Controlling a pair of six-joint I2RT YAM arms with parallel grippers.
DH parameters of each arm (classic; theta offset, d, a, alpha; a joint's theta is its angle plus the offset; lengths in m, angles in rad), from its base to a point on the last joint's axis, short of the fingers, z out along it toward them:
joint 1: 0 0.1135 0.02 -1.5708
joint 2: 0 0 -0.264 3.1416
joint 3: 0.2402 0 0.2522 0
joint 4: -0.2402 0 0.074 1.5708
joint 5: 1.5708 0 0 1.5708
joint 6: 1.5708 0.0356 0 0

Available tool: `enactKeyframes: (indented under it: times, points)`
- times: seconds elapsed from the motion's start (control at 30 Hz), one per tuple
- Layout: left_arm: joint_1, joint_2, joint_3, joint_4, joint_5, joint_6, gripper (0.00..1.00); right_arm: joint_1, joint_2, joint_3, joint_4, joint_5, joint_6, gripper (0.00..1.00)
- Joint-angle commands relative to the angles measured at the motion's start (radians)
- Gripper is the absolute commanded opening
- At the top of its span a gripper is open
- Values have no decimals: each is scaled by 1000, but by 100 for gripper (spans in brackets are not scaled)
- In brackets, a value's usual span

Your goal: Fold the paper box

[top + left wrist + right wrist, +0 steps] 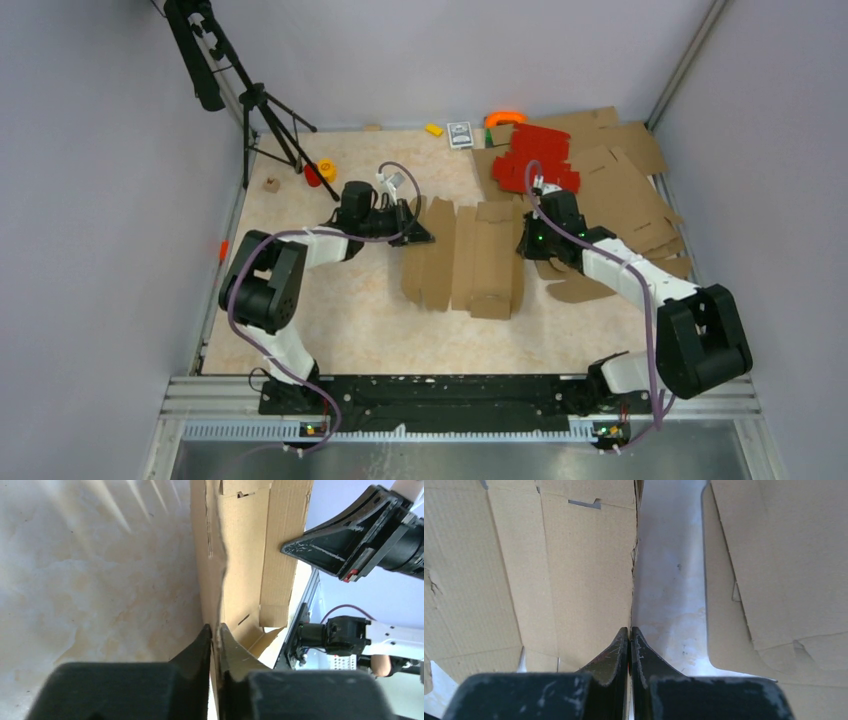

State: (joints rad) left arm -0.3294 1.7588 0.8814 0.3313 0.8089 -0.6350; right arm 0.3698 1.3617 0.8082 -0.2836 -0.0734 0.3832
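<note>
The paper box (pixel 470 255) is a plain brown creased cardboard piece lying mid-table, its panels partly raised. My left gripper (pixel 420 235) is at its left edge. In the left wrist view that gripper (pixel 216 630) is shut on the thin edge of a box panel (pixel 245 555), which runs up between the jaws. My right gripper (pixel 525 245) is at the box's right edge. In the right wrist view its jaws (pixel 630 631) are pressed together, tips level with the edge of a box panel (pixel 574 570), with that edge running between them. The right gripper's fingers (pixel 340 545) show beyond the box.
Red cardboard sheets (pixel 535 155) and larger flat brown sheets (pixel 620 180) lie at the back right, one brown sheet (pixel 784 570) close beside my right gripper. A black tripod (pixel 260 110) stands back left. Small items sit along the back: a yellow ring (pixel 326 170) and a card pack (pixel 460 135).
</note>
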Motion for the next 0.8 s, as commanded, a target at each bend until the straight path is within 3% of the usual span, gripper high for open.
enactKeyframes:
  times: [0.0, 0.2, 0.43, 0.5, 0.53, 0.63, 0.77]
  points:
    - [-1, -64, -14, 77, 27, 3, 5, -6, -43, 33, 14, 62, -33, 0]
    - [-1, -217, -133, 255, 20, -4, 5, -6, -33, 53, 34, 106, -29, 7]
    - [-7, -278, -187, 371, 52, -22, 6, -6, -26, 32, 132, 43, -13, 39]
    - [-10, -293, -192, 365, 40, -11, 7, -6, -23, 32, 131, 51, -3, 53]
    - [-13, -299, -192, 346, 31, 7, 7, -5, -23, 34, 122, 66, 10, 65]
    - [-19, -321, -188, 299, 4, 42, 7, -6, -37, 35, 83, 188, 55, 83]
    - [-25, -318, -180, 282, -1, 50, 8, -16, -65, 24, 89, 216, 102, 93]
